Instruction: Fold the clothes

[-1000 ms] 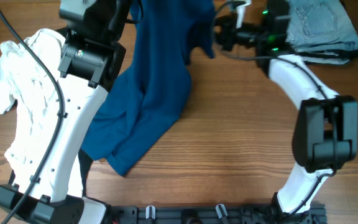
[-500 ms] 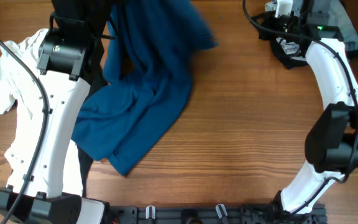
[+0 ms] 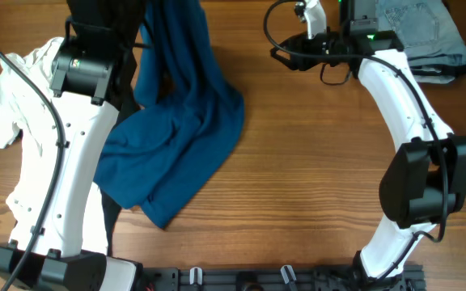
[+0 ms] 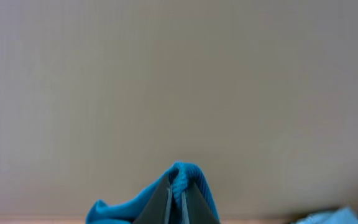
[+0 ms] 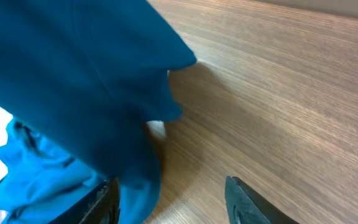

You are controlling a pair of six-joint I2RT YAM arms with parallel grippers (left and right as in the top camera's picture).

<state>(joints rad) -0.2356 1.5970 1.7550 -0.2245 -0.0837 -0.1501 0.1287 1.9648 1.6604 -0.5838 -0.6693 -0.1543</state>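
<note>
Two jaws: left jaws clamped on the blue shirt (image 4: 182, 180); right jaws apart, empty, should probably pinch the hanging edge beside them.

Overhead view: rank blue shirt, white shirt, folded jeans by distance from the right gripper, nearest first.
1. blue shirt: just left of the open right gripper.
2. folded jeans: top right corner, behind the wrist.
3. white shirt: far left of the view, past the blue shirt.
</note>
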